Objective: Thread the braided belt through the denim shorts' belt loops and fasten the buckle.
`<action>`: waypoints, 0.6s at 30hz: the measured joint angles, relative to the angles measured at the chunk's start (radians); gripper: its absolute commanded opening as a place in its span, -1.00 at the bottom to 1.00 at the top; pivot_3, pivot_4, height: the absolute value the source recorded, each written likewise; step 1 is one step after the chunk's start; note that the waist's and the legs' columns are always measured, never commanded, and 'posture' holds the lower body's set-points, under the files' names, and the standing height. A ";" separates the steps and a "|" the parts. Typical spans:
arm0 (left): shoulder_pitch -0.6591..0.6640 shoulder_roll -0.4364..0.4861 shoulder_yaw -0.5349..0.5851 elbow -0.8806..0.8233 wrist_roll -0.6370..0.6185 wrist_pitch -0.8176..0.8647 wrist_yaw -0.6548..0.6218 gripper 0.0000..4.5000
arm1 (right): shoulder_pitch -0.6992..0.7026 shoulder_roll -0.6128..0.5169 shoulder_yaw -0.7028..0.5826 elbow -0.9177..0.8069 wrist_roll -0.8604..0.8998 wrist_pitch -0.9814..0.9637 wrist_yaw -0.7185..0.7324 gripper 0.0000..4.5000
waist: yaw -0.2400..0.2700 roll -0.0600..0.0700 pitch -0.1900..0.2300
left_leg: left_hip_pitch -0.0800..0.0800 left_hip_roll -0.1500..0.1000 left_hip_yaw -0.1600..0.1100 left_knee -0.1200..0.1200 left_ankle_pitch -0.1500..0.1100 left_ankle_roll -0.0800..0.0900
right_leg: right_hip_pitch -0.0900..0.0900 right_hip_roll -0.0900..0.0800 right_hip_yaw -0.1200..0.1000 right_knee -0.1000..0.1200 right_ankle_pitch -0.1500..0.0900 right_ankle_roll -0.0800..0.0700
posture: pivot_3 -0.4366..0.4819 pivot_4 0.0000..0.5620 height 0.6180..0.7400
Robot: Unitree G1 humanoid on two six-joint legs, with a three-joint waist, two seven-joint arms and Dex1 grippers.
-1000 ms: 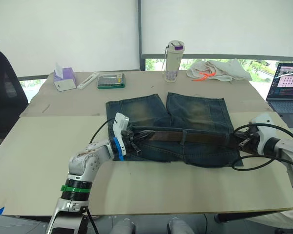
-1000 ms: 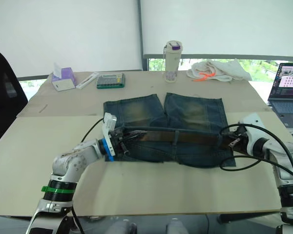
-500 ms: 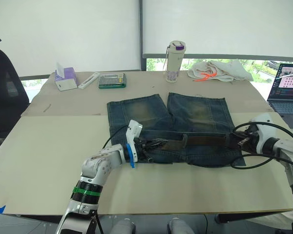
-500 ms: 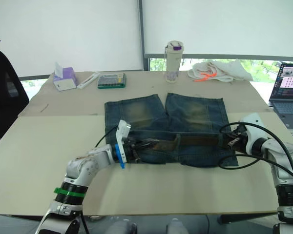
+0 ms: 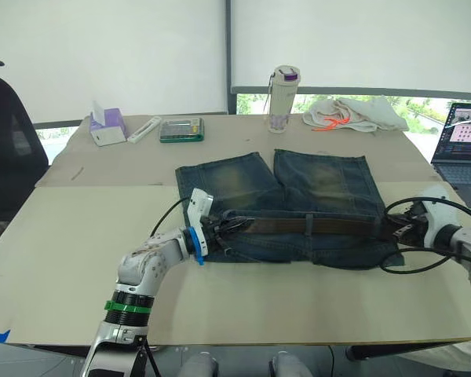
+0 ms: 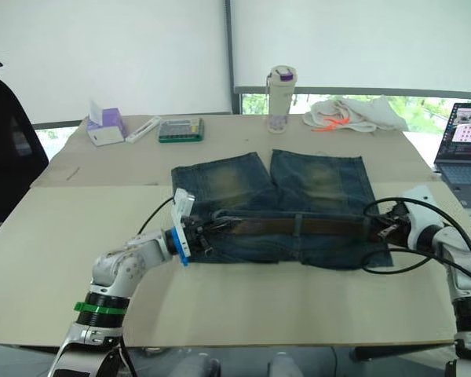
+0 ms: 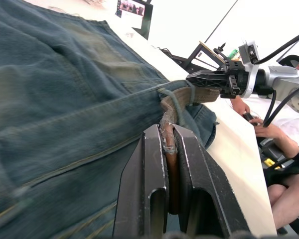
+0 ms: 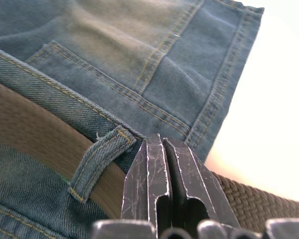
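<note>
Beige table (image 5: 63, 236) | denim shorts (image 5: 314, 184) flat, braided belt (image 5: 298, 226) through waistband belt loops (image 8: 102, 162) | left gripper (image 5: 213, 228), right gripper (image 5: 398, 228) each pinched belt | buckle apparently unfastened

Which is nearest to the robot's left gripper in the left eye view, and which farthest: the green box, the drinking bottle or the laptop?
From the left gripper, at the shorts' left edge:
1. The green box, at the table's far side, slightly to the gripper's left.
2. The drinking bottle, farther back and to the right.
3. The laptop, at the table's far right edge.
</note>
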 measured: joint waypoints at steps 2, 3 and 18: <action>0.000 -0.027 -0.008 0.001 0.003 -0.001 0.010 -1.00 | -0.009 -0.010 0.000 0.027 -0.013 -0.017 -0.001 -0.96 | 0.001 0.000 0.000 | 0.000 0.000 0.000 0.000 0.000 0.000 | 0.000 0.000 0.000 0.000 0.000 0.000 | -0.05 -0.47 1.00; 0.000 -0.031 -0.012 0.001 0.004 -0.002 0.012 -1.00 | -0.010 -0.013 0.000 0.030 -0.017 -0.018 -0.002 -0.96 | 0.001 0.000 0.000 | 0.000 0.000 0.000 0.000 0.000 0.000 | 0.000 0.000 0.000 0.000 0.000 0.000 | -0.05 -0.47 1.00; 0.018 -0.102 -0.038 0.005 0.028 -0.021 0.062 -1.00 | -0.009 -0.050 -0.038 0.095 -0.051 -0.095 -0.040 -0.84 | -0.001 0.000 0.000 | 0.000 0.000 0.001 0.000 0.000 0.000 | 0.000 0.000 0.000 0.000 0.000 0.000 | -0.05 -0.47 1.00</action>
